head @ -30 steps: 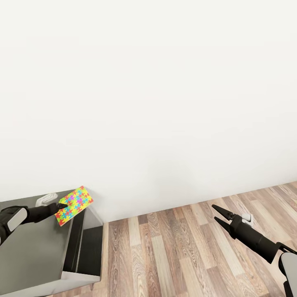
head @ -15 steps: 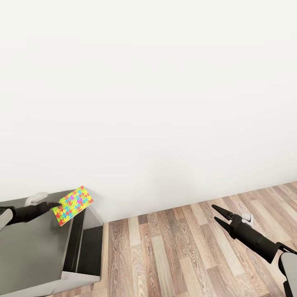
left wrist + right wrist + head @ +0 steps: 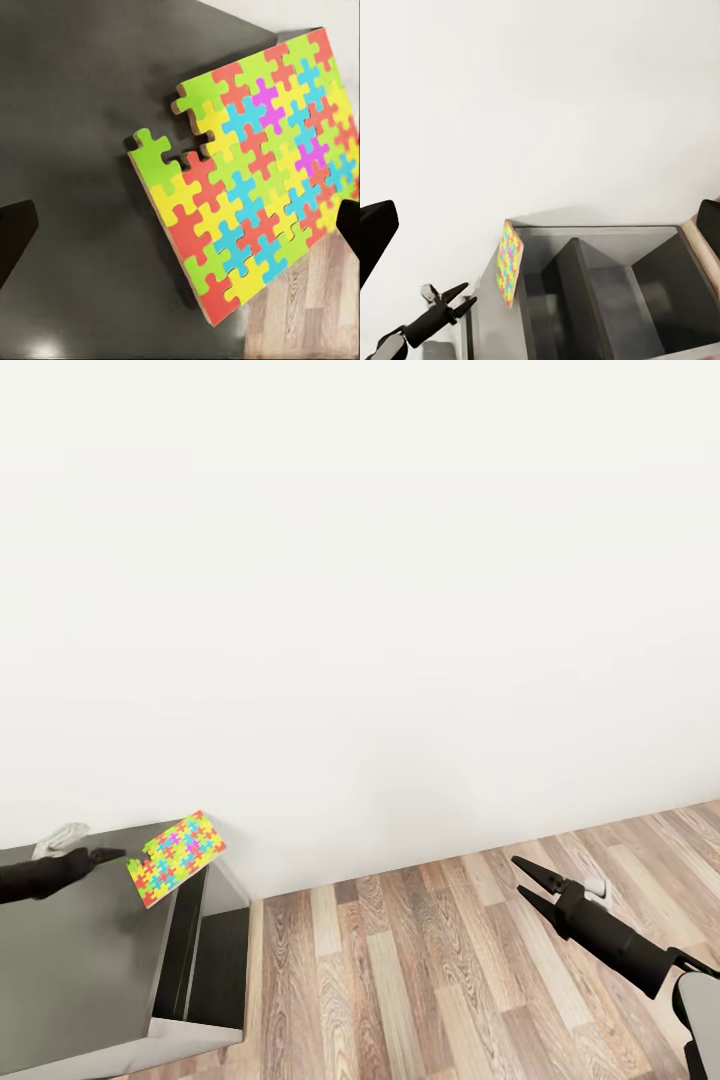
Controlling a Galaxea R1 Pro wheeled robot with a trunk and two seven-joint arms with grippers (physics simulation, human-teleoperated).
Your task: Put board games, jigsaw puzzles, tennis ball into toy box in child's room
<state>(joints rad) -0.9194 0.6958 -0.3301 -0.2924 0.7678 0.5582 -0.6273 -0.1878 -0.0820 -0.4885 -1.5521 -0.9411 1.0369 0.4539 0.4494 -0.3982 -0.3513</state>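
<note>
One jigsaw puzzle (image 3: 177, 857), a thin sheet of bright interlocking pieces, lies flat on the far corner of the dark grey table (image 3: 80, 960), by the white wall. In the left wrist view the puzzle (image 3: 251, 169) partly overhangs the table edge above the wood floor. My left gripper (image 3: 110, 854) hovers over the tabletop just left of the puzzle, open and apart from it; its fingers stand wide on both sides in its wrist view (image 3: 182, 229). My right gripper (image 3: 530, 885) hangs open over the floor, holding nothing. The right wrist view catches the puzzle (image 3: 510, 259) and the left gripper (image 3: 456, 294).
A plain white wall (image 3: 360, 590) rises behind the table and floor. Wood plank flooring (image 3: 430, 970) spreads to the right of the table. The table's open dark shelf compartments (image 3: 607, 277) face the floor side.
My left gripper has drawn back to the left, away from the puzzle's edge. The puzzle stays where it was. The right arm has barely moved.
</note>
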